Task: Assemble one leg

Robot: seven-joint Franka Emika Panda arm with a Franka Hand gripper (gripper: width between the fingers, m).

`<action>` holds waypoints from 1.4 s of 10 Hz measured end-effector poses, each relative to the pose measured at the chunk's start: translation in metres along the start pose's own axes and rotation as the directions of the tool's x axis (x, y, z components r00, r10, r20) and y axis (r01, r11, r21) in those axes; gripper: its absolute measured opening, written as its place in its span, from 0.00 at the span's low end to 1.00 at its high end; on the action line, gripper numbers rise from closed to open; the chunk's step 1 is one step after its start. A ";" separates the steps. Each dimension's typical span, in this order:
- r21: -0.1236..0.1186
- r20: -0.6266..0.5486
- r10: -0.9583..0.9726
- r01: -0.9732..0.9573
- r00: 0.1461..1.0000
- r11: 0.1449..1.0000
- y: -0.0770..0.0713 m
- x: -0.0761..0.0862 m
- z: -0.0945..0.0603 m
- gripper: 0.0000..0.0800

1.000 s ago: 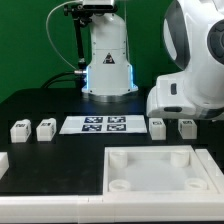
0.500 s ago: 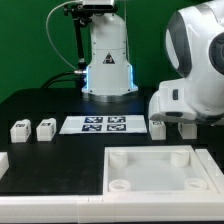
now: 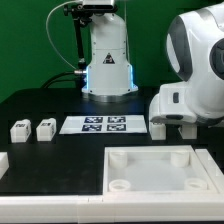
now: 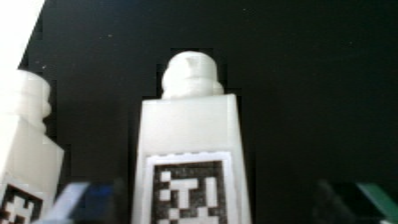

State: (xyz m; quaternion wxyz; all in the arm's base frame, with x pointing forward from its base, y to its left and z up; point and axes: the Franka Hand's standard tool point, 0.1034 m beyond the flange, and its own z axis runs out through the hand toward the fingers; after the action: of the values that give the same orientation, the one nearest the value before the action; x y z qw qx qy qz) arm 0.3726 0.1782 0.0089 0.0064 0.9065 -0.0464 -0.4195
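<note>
Two white legs (image 3: 19, 129) (image 3: 46, 128) with tags stand at the exterior view's left. A third leg (image 3: 157, 126) stands at the right, half covered by the arm. The fourth leg is partly hidden behind my hand there, but fills the wrist view (image 4: 187, 130), its tag facing the camera and its peg end pointing away. My gripper (image 3: 186, 126) is low over it. In the wrist view the gripper (image 4: 222, 200) is open, with a fingertip on each side of this leg and a dark gap between. The third leg also shows beside it (image 4: 25, 140).
The marker board (image 3: 103, 124) lies in the middle of the black table. The large white rimmed panel (image 3: 160, 152) with round corner sockets lies at the front. A white part edge (image 3: 3, 162) shows at the front left. The robot base (image 3: 107, 60) stands behind.
My arm has come down and a little to the exterior view's left over the rightmost leg, which is now partly hidden behind the hand. The other parts have not moved.
</note>
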 end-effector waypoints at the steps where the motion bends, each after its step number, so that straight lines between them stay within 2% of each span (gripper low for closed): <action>1: 0.000 0.000 0.000 0.000 1.000 1.000 0.000 0.000 0.000 0.41; 2: 0.000 0.000 0.000 0.000 1.000 1.000 0.000 0.000 0.000 0.36; 8: 0.001 -0.004 -0.002 0.002 1.000 1.000 0.001 0.000 -0.003 0.36; 9: -0.005 0.013 -0.041 0.042 0.999 0.999 0.011 -0.008 -0.021 0.36; 10: 0.007 -0.002 -0.067 0.067 0.998 0.998 0.025 -0.017 -0.055 0.36; 11: 0.008 -0.018 -0.088 0.088 0.996 0.996 0.038 -0.026 -0.077 0.36; 12: -0.028 -0.061 -0.095 0.094 0.994 0.995 0.048 -0.035 -0.098 0.36; 13: -0.033 -0.067 -0.095 0.093 0.993 0.995 0.050 -0.048 -0.108 0.36; 14: -0.034 -0.049 -0.031 0.030 0.998 0.999 0.043 -0.057 -0.106 0.36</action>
State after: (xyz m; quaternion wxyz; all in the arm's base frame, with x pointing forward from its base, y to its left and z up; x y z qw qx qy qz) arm 0.4133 0.1373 0.1228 0.0161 0.9169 -0.0255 -0.3979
